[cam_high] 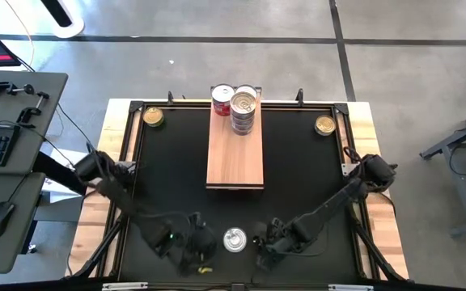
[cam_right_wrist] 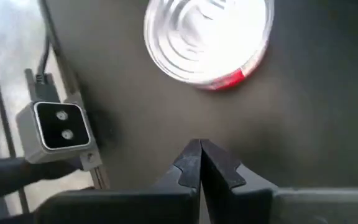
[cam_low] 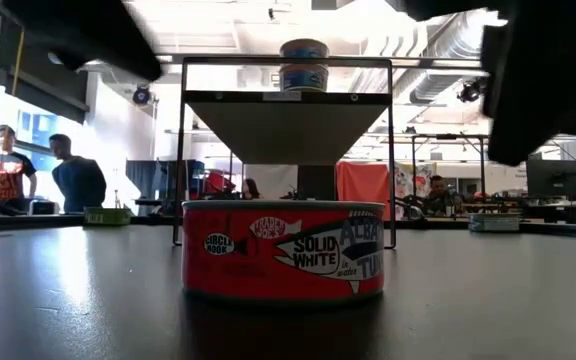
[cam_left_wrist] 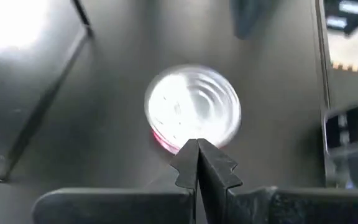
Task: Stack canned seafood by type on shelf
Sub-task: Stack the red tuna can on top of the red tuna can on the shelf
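Observation:
One red-labelled tin of canned seafood with a silver lid stands alone on the black mat near the table's front edge. My left gripper is shut just to its left, fingertips by the tin's rim and raised above the mat. My right gripper is shut to the tin's right, clear of it. The light-wood shelf lies mid-table. At its far end sit a red tin and a stack of silver tins.
Two gold-lidded tins rest on the mat at the far left corner and the far right corner. A black frame borders the mat. A small camera unit sits at the near edge. People stand in the room behind.

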